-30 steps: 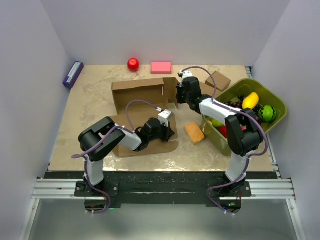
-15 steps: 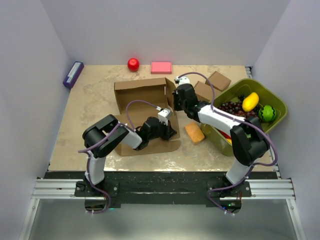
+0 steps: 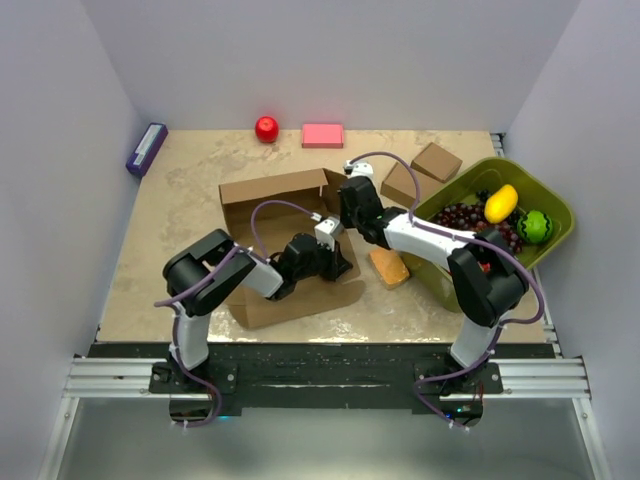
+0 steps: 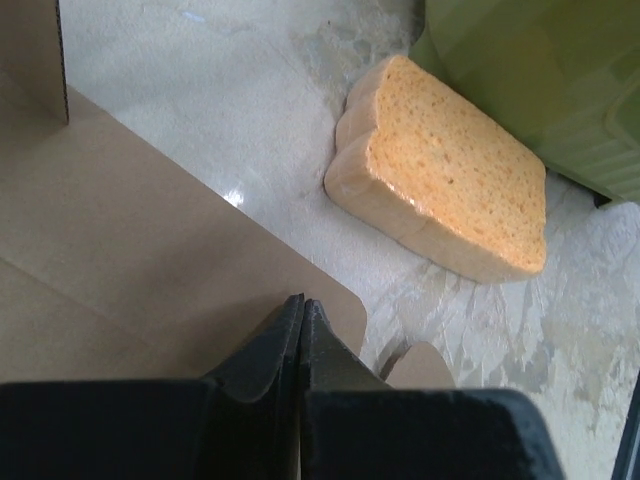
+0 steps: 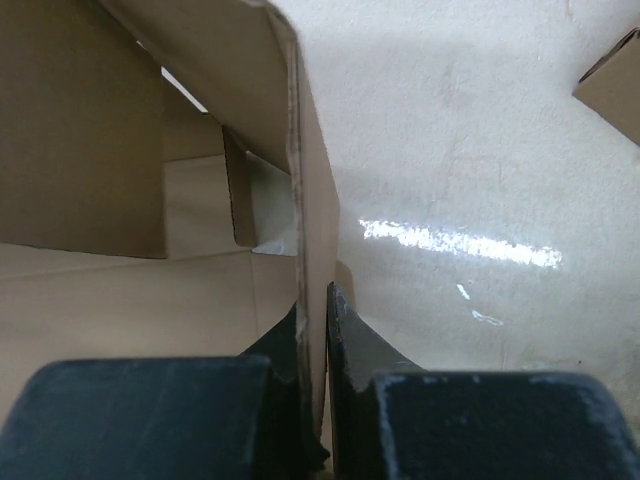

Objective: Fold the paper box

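Note:
The paper box (image 3: 275, 205) is a brown cardboard sheet left of the table's middle, with its back and side walls raised. My right gripper (image 3: 343, 212) is shut on the box's upright right wall; in the right wrist view the wall's edge (image 5: 312, 180) runs down between the two fingers of the gripper (image 5: 313, 305). My left gripper (image 3: 340, 266) is shut, and its tips (image 4: 302, 302) rest on the flat front flap (image 4: 150, 250) near the flap's rounded corner. Nothing shows between the left jaws.
A yellow sponge (image 3: 388, 266) (image 4: 450, 190) lies just right of the box, against a green bin (image 3: 436, 283) of toy fruit. Two small brown boxes (image 3: 436, 161) (image 3: 400, 183) sit behind the bin. A red ball (image 3: 266, 128), a pink block (image 3: 322, 135) and a purple item (image 3: 146, 148) line the back.
My right gripper has moved left and nearer with the box wall in it. The box has slid nearer and turned, its front edge now slanted. The left gripper stays on the front flap.

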